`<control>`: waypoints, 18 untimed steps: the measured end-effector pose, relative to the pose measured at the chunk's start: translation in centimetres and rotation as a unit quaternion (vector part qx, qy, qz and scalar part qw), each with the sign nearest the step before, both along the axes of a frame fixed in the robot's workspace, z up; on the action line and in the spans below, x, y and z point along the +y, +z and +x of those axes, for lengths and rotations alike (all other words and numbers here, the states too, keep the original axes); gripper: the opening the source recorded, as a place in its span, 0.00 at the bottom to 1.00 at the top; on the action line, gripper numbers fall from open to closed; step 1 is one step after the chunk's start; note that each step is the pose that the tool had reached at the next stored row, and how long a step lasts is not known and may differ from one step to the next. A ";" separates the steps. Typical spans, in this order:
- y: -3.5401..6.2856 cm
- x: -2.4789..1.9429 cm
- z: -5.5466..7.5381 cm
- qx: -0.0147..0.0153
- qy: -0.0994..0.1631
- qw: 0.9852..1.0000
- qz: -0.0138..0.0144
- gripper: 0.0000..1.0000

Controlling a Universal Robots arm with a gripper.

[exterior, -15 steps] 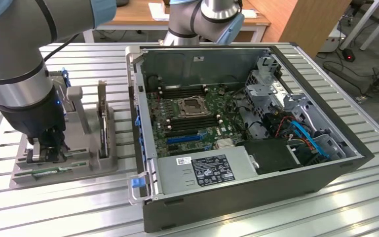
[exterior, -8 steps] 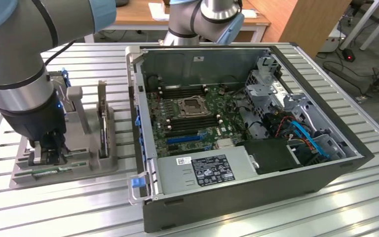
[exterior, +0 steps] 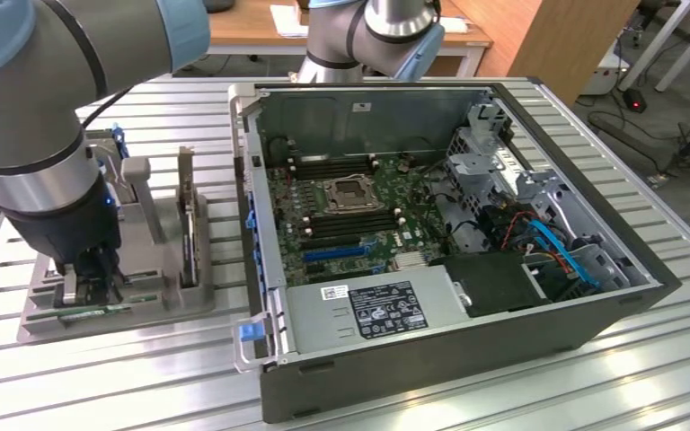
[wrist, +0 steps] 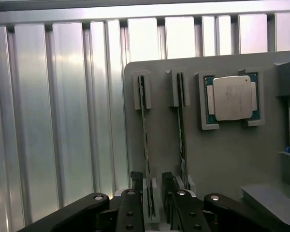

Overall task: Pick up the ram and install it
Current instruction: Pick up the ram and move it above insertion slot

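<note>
Down low, toward the exterior view's left, on the slatted metal surface (exterior: 105,377): a grey holder tray (exterior: 190,287), and at its near end, at the tip of the arm (exterior: 46,171), the pincer (exterior: 91,285), right over the tray. From the wrist, set astride the ram (wrist: 145,140), with a black finger (wrist: 137,191) on either side of the thin green stick. Slightly parted, with a sliver of gap left on one side, so not yet clamped and holding nothing. As for the ram itself: stands on edge in its own narrow slot, outermost on the tray, just beside the edge that meets the bare slats. Parallel and near, a second stick (wrist: 181,135) of the same kind, likewise on edge in a slot. Past that, flat in a square pocket, a processor (wrist: 230,98) with a silver lid. Well apart from the tray, toward the exterior view's right, an open computer case (exterior: 585,314) on its side. Inside, a green motherboard (exterior: 358,224) with dark memory slots (exterior: 321,163) above and below the processor socket (exterior: 351,193), a grey power supply (exterior: 375,310) along the near wall, and blue cables (exterior: 557,247) by the drive bay.
</note>
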State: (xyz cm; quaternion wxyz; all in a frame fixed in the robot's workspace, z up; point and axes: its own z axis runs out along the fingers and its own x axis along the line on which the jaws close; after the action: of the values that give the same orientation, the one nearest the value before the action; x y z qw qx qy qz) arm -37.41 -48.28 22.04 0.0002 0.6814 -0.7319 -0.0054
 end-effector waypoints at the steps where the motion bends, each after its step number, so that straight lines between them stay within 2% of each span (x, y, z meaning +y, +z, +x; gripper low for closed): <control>1: -0.12 0.00 0.0 0.000 0.000 1.000 0.000 0.29; 18: -1.22 0.00 -0.2 0.000 0.000 1.000 0.000 0.29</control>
State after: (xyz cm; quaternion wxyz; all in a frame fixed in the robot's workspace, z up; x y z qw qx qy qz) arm -37.60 -48.28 20.82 0.0001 0.6817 -0.7316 -0.0054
